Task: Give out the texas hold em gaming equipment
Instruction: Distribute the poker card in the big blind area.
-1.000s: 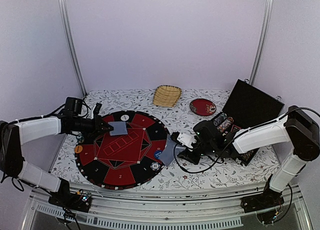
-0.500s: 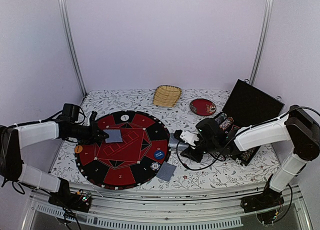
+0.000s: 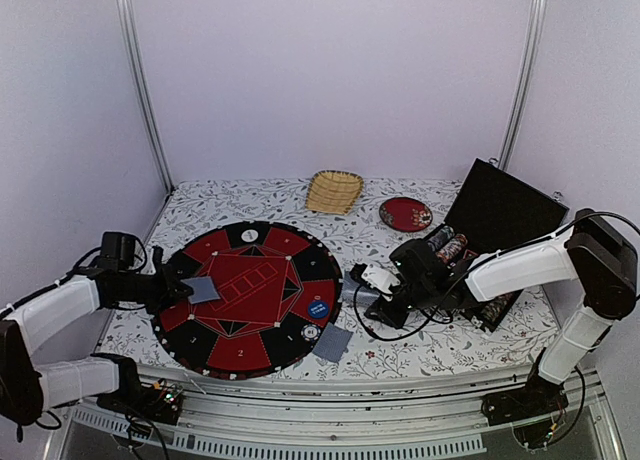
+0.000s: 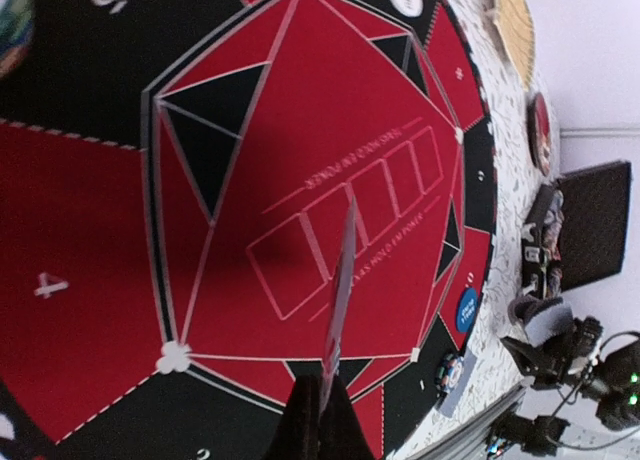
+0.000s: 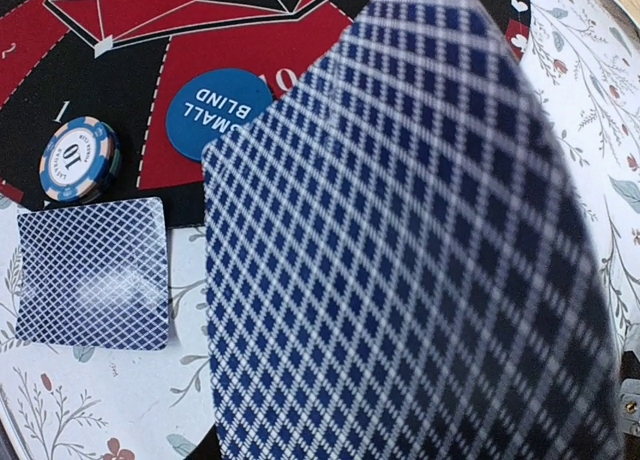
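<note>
- The round mat's (image 3: 250,285) red centre lies open from above.
- An open black case (image 3: 505,215) walls off the counter's (image 3: 420,352) right side.
- A basket (image 3: 333,191) and a plate (image 3: 405,214) line the back edge.
- A card (image 3: 332,342), a blue button (image 3: 318,307) and a chip (image 3: 311,331) crowd the mat's near-right rim.

"SMALL BLIND" on blue button (image 5: 218,100); "10" on striped chip (image 5: 77,160); "4" on round mat (image 4: 90,210)
</note>
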